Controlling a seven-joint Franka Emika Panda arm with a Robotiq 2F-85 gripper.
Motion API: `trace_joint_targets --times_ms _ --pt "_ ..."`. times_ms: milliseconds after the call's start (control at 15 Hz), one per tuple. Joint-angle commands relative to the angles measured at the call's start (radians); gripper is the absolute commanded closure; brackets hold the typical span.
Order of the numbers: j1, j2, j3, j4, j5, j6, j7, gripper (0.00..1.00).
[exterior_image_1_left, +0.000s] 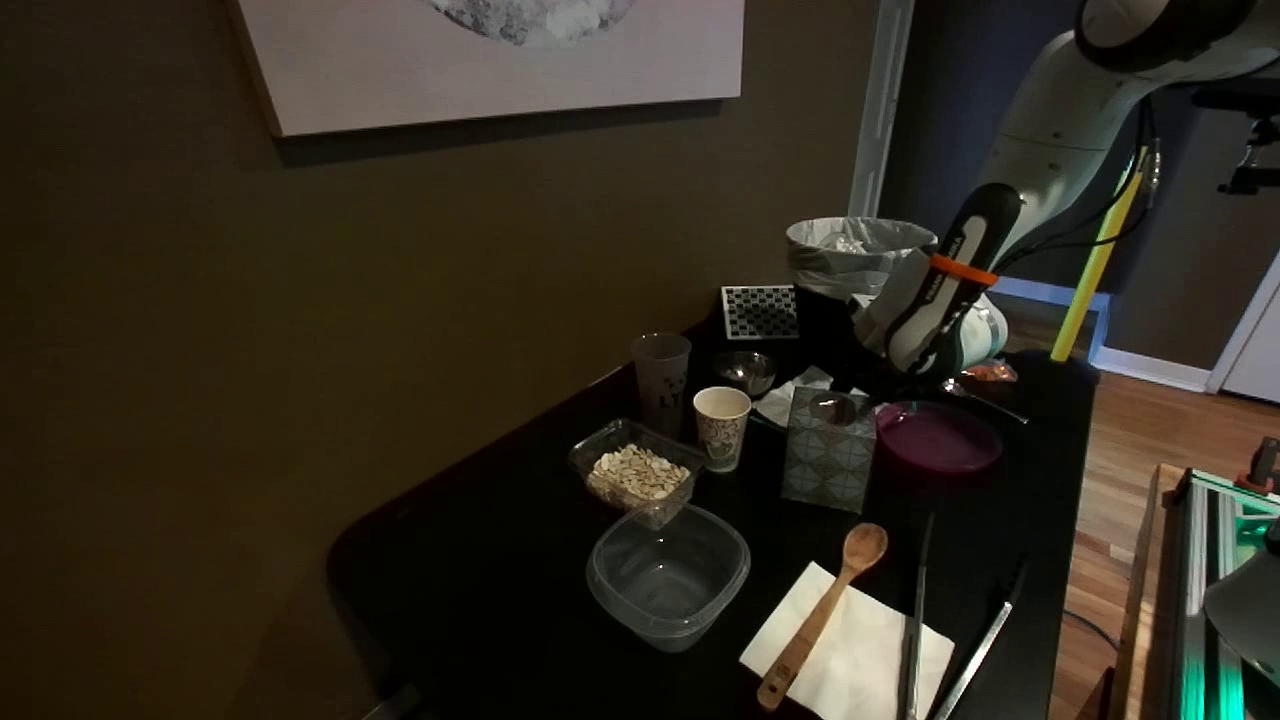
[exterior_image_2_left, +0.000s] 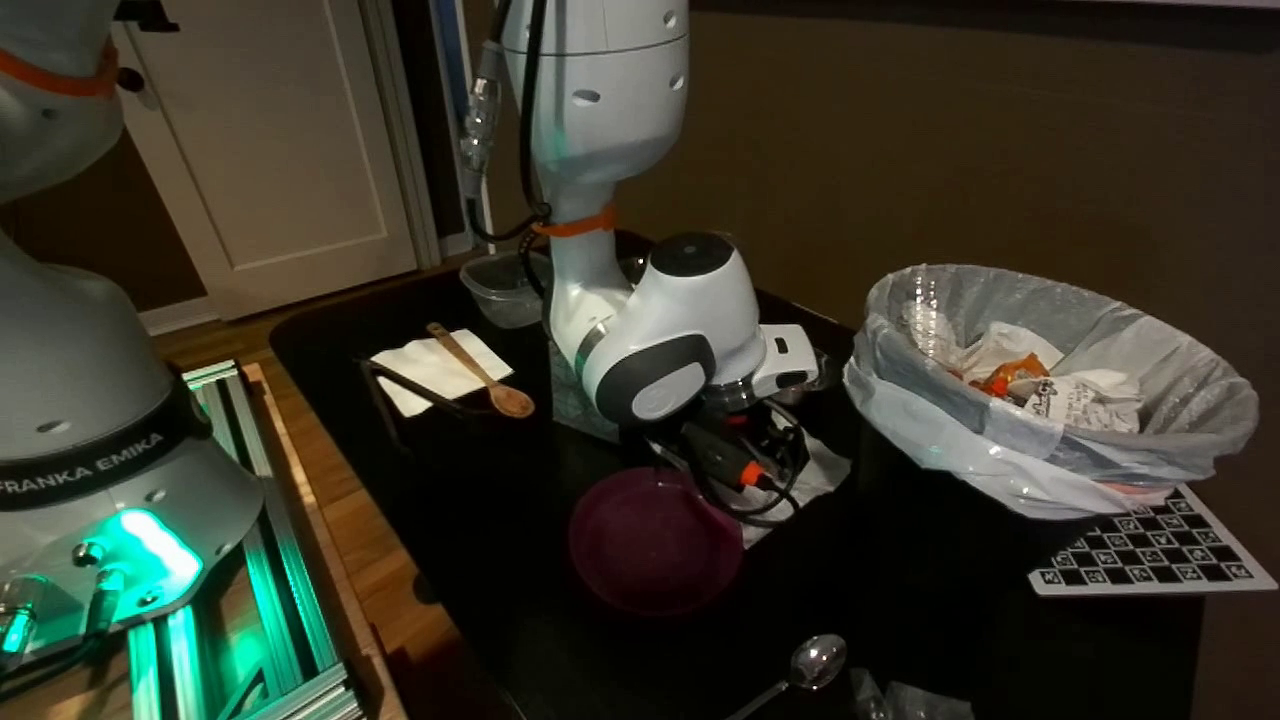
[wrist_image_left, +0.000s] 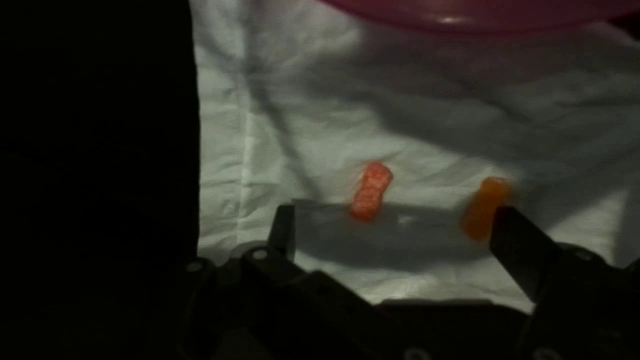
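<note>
In the wrist view my gripper (wrist_image_left: 395, 212) stands open over a creased white napkin (wrist_image_left: 310, 145), with nothing held. A small red candy-like piece (wrist_image_left: 371, 192) lies on the napkin between the two fingertips, nearer the left one. Beside the right fingertip is an orange piece (wrist_image_left: 482, 210), partly covered by that finger; whether they touch I cannot tell. The rim of a magenta plate (wrist_image_left: 465, 25) crosses the top of that view. In an exterior view the gripper points down at the napkin (exterior_image_2_left: 828, 470), just behind the plate (exterior_image_2_left: 655, 545); cables hide its fingers.
A patterned tissue box (exterior_image_1_left: 828, 460) stands close to the arm. Around it are a paper cup (exterior_image_1_left: 722, 425), a tall plastic cup (exterior_image_1_left: 660, 385), oats (exterior_image_1_left: 640, 475) in a tub, a clear bowl (exterior_image_1_left: 668, 590) and a wooden spoon (exterior_image_1_left: 825, 610). A lined bin (exterior_image_2_left: 890, 395) stands near the wrist.
</note>
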Motion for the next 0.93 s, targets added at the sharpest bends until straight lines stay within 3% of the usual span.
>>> trace_joint_targets --times_ms 0,333,867 --pt "-0.028 -0.014 0.022 -0.002 -0.044 0.02 0.065 0.0" --pt "-0.032 -0.031 0.026 0.0 -0.051 0.024 0.087 0.0" --pt "0.019 0.015 -0.013 0.067 0.014 0.034 0.168 0.0"
